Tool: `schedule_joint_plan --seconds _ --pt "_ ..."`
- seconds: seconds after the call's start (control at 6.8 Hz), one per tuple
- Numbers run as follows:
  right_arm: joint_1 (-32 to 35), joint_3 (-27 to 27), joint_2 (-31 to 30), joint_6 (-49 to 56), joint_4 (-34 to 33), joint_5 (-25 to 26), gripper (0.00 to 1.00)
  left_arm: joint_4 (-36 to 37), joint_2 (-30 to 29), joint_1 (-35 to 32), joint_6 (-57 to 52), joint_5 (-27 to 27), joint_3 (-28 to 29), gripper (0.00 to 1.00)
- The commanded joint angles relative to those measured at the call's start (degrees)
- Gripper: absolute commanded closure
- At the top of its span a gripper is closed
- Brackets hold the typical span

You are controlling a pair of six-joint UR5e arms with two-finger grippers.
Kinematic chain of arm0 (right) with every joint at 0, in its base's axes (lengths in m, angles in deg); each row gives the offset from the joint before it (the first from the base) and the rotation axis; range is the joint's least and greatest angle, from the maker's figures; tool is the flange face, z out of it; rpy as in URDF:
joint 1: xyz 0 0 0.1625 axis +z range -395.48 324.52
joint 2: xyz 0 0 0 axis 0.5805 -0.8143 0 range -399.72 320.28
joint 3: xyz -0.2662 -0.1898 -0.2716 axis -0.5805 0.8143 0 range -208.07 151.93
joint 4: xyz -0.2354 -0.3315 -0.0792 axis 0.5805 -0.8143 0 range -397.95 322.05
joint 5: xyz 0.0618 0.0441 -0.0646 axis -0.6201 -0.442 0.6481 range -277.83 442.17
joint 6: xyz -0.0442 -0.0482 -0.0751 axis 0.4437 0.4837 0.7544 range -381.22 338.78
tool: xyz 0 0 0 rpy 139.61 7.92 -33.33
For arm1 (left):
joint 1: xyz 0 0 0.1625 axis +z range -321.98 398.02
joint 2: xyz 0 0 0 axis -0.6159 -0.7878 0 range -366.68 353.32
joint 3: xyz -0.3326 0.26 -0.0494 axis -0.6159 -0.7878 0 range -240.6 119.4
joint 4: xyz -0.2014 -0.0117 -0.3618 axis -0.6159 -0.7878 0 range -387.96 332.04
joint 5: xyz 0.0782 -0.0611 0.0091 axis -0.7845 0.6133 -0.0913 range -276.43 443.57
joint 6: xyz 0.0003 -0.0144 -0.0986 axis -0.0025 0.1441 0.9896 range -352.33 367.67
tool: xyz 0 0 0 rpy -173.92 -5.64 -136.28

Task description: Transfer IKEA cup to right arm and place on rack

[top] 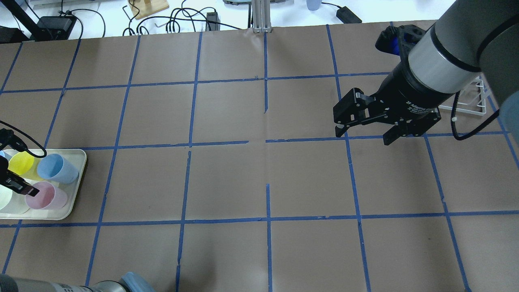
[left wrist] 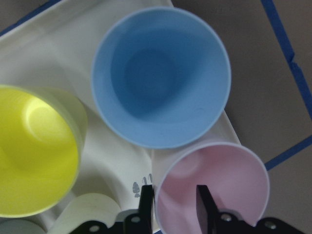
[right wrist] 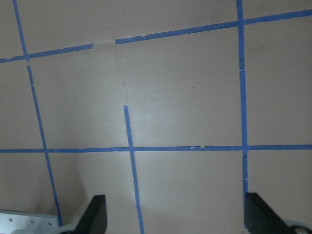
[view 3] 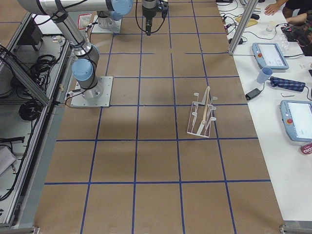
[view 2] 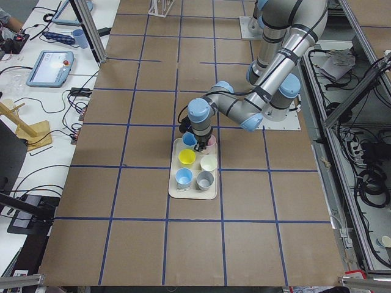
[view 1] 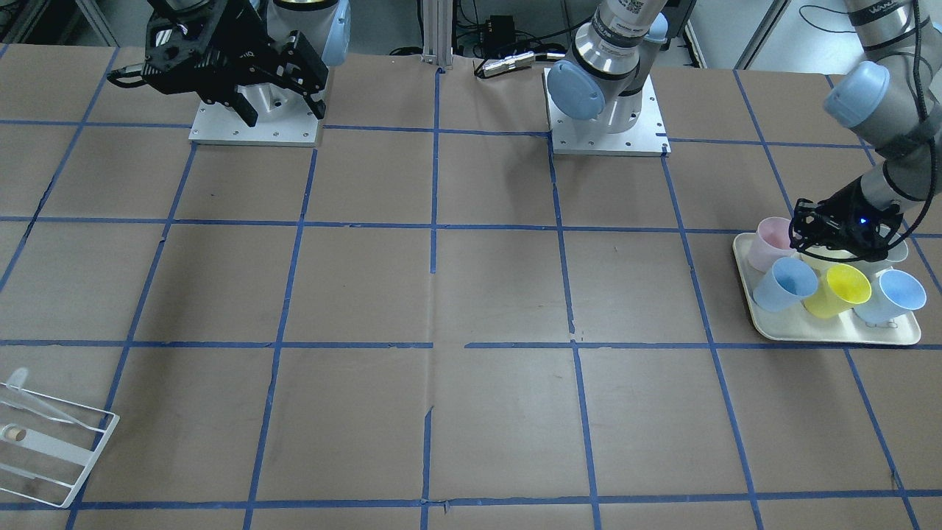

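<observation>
The IKEA cup (left wrist: 214,187) stands upright, mouth up, on a cream tray (left wrist: 58,58), in the lower right of the left wrist view. In the front-facing view the cup (view 1: 769,243) is at the tray's (view 1: 831,327) upper-left corner, at the right edge of the frame.

The left gripper (left wrist: 174,204) is down over the cup and straddles its wall. One finger (left wrist: 146,204) is just outside the rim and the other is inside the cup. The gap is narrow, and the inner finger stands clear of the wall, so the jaws are not closed on it.

Beside the pink cup on the tray stand a light blue cup (left wrist: 161,78) and a yellow cup (left wrist: 34,156). A cream cup (left wrist: 87,212) is at the bottom edge of the view.

The right gripper (top: 363,136) hangs above the bare brown worktop (top: 259,182) in the upper right of the overhead view. Its jaws are spread wide and hold nothing.

The rack (view 1: 51,442) lies in the lower left corner of the front-facing view, well apart from the tray. In the overhead view the rack (top: 466,103) is partly hidden behind the right arm (top: 446,61).
</observation>
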Motion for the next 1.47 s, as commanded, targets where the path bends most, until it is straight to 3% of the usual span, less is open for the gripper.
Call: schedule_joint_plan --seconds 0.0,0.29,0.59,0.88,1.18,1.32 --pt "-1.3 0.0 0.5 5.1 -0.3 -13.2 0.0 -0.2 1.6 -0.3 0.3 -0.7 0.4 1.0" --pt "-4.1 -0.1 1.4 12.8 -0.3 -28.0 0.0 -4.5 4.7 -1.1 1.9 -1.2 0.9 1.0" --pt "-6.7 -0.7 2.2 16.2 2.2 -41.5 0.0 -24.0 10.3 -4.0 14.0 2.5 5.8 1.0" --pt "-6.8 -7.8 2.9 19.7 1.2 -52.7 0.0 -48.5 14.2 -6.2 28.3 20.8 10.5 1.0" --pt "-6.9 -13.0 2.9 20.0 0.2 -61.3 0.0 -59.8 17.0 -12.6 35.1 38.3 10.1 1.0" --pt "-6.8 -14.1 2.8 19.6 0.9 -64.0 0.0 -60.6 18.3 -17.4 40.0 47.7 10.0 1.0"
